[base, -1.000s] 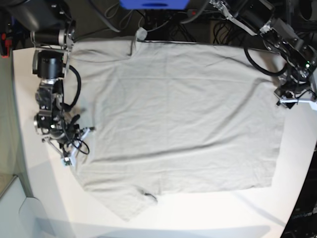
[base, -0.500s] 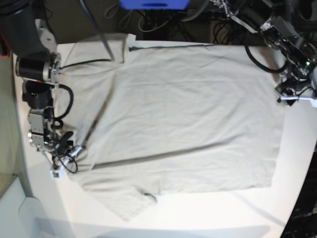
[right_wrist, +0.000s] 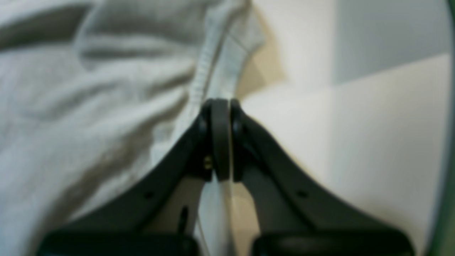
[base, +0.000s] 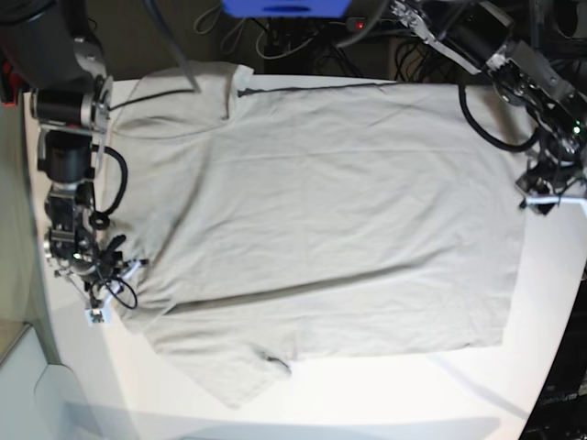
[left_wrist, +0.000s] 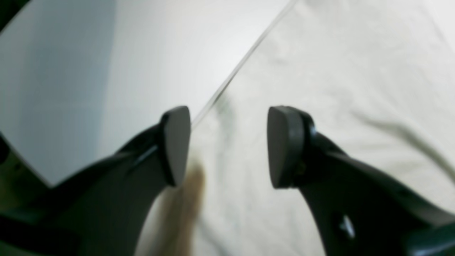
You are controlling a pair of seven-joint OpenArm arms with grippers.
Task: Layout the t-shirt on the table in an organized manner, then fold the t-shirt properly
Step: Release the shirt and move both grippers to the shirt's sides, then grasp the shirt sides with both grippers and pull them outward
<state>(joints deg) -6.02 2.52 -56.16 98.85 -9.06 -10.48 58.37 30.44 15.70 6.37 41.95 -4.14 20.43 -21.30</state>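
Note:
The light grey-beige t-shirt (base: 330, 220) lies spread flat over the white table (base: 385, 394), with a sleeve pointing to the near left. My right gripper (base: 99, 298) is at the shirt's left edge, shut on it. In the right wrist view the jaws (right_wrist: 220, 138) are closed on a ribbed, stitched edge of the shirt (right_wrist: 89, 117). My left gripper (base: 548, 197) is at the shirt's right edge. In the left wrist view it (left_wrist: 227, 145) is open and empty, well above the shirt (left_wrist: 337, 71) right at its border with the table (left_wrist: 149, 53).
A blue object (base: 284, 7) and dark cables lie beyond the table's far edge. The table's rounded edge curves close by both grippers. Bare tabletop shows along the near side.
My right gripper has moved left and slightly nearer, pulling the shirt's left edge and far sleeve outward. My left gripper has shifted slightly right and nearer.

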